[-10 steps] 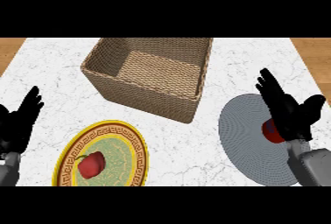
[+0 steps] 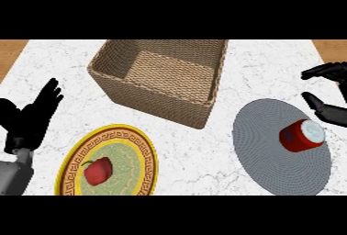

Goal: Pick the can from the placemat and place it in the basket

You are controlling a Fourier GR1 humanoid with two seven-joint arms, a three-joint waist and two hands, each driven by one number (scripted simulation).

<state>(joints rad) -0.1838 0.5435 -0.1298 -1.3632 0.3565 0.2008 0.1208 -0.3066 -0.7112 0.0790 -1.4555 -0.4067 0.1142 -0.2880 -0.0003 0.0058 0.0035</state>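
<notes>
While the red can (image 2: 301,135) is sitting on the grey placemat (image 2: 271,170) beside the wicker basket (image 2: 163,78), the right robot hand (image 2: 331,112) is hovering near the can, spread and empty; the left robot hand (image 2: 30,119) is resting open at left.

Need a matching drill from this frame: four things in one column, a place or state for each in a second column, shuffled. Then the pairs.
1. can
2. red pepper
3. basket
4. left hand

a. open, fingers up, at the view's left edge
b. on the grey placemat
c. tan weave, at the top middle
d. on the yellow plate

Pairs: 1-b, 2-d, 3-c, 4-a.
</notes>
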